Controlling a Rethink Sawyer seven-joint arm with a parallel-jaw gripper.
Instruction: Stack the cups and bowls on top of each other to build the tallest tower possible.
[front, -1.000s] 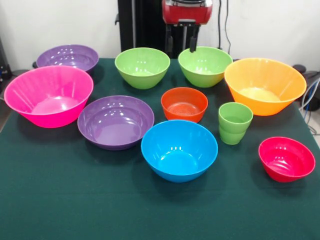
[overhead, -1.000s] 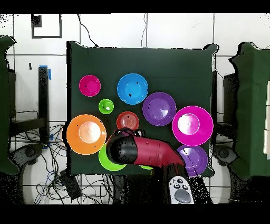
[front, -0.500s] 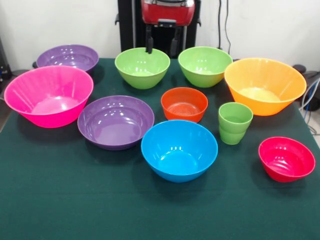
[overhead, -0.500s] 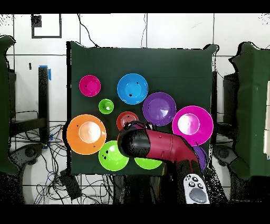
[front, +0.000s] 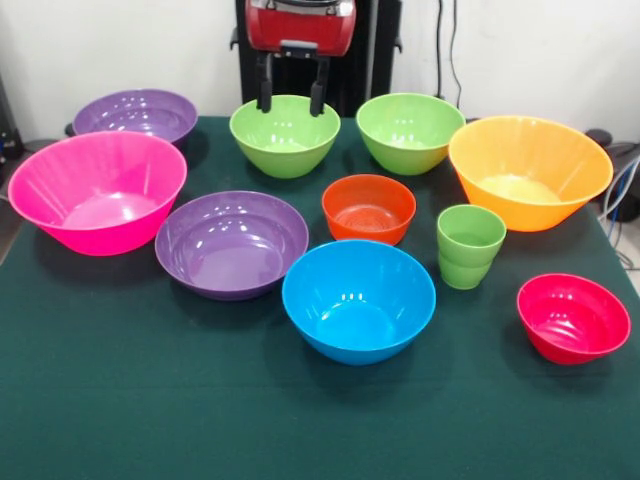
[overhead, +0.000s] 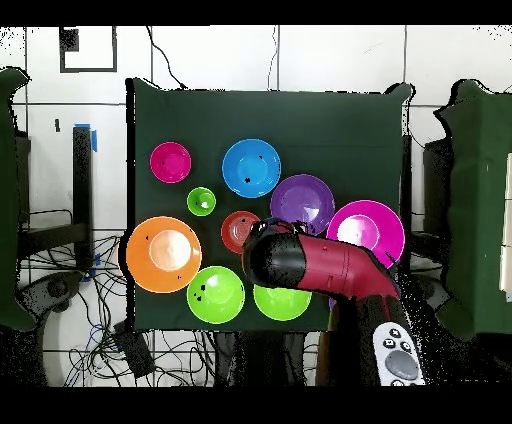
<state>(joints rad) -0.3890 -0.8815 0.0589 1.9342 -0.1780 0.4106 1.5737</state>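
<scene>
My gripper (front: 291, 95) is open and hangs well above the table, by the near side of the left lime-green bowl (front: 285, 140), which also shows in the overhead view (overhead: 280, 303). The second lime-green bowl (front: 410, 132) stands to its right. One lime-green cup stands upright between the small orange bowl (front: 368, 207) and the large yellow-orange bowl (front: 530, 172). The blue bowl (front: 358, 300), the red-pink bowl (front: 573, 318), the near purple bowl (front: 232, 243), the far purple bowl (front: 135, 113) and the hot-pink bowl (front: 97, 190) stand apart, all upright.
The dark green cloth (front: 150, 400) covers the table. The black pedestal (front: 375, 50) stands behind the green bowls. In the overhead view the red arm (overhead: 320, 268) covers the far purple bowl and part of the green bowl. Cables lie on the floor around the table.
The gripper has moved leftward in the front view, from above the right lime-green bowl to above the left one. No bowl or cup has moved.
</scene>
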